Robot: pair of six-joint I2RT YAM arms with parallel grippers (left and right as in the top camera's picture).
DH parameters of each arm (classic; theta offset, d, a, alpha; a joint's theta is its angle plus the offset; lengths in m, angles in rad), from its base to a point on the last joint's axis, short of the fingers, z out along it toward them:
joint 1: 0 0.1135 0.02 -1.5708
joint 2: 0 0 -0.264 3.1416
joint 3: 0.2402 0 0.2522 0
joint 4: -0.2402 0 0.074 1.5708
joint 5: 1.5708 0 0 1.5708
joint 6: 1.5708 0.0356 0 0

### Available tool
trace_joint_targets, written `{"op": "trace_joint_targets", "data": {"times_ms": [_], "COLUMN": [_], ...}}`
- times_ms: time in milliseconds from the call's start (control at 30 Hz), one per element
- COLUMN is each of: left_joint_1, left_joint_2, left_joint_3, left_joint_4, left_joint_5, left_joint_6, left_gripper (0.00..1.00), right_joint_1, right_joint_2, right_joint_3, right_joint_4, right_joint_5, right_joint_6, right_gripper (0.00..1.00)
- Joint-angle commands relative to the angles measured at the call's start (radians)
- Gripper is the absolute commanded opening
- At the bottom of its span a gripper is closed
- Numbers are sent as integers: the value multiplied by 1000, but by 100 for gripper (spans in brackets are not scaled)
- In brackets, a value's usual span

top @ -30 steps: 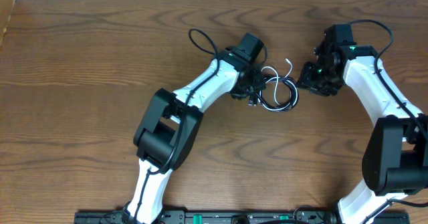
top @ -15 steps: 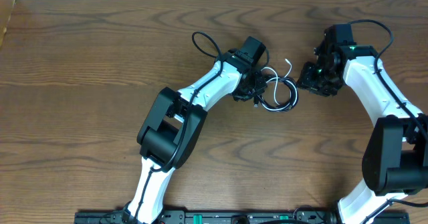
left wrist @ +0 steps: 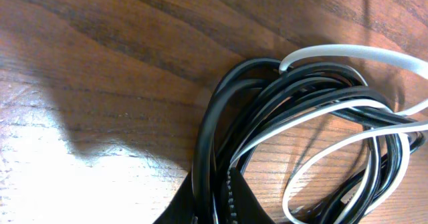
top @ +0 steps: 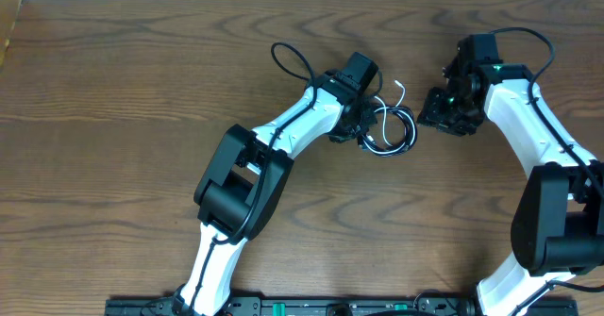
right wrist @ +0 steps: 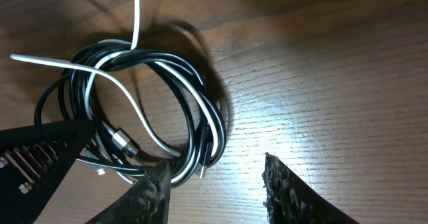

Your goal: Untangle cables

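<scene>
My left gripper [left wrist: 215, 200] is clenched on the near edge of the tangle. Strands of the thin black cord [left wrist: 210, 137] run straight down between its pads, and as far as I can tell the black one is what I am pinching. The thin white cord [left wrist: 348, 50] loops through the same bundle but seems to pass outside my grip.

From overhead the two cords lie as one roughly round coil on the brown wood-grain table [top: 142, 90], between my two grippers. My left gripper [top: 364, 127] touches the coil's left side. My right gripper [top: 436, 116] stands just beside its right side without touching it.

In the right wrist view my right gripper [right wrist: 214, 184] is spread with nothing between the fingers. The coil sits ahead and off to the left of the gap, not in line with it. One free white tail [right wrist: 136, 13] sticks out straight away from the coil toward the far table edge.

I judge that tail is nearer my right gripper, which would need to shift sideways to reach it.
</scene>
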Motion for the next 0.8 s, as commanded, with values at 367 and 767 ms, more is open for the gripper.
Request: {"op": "trace_joint_targets", "data": {"times_ms": [367, 767], "left_joint_1": [58, 87], "left_joint_2": [-209, -248], "left_joint_3": [6, 6], "left_joint_4": [-66, -39], "left_joint_5": [182, 249], "left_joint_6": [164, 171], "left_gripper": [7, 7], "right_joint_1": [4, 60], "right_joint_2": [12, 30], "right_joint_3": [-7, -8], "right_joint_4": [59, 91], "right_joint_5": [-166, -210], "right_joint_6": [-140, -132], "right_gripper": [48, 50]}}
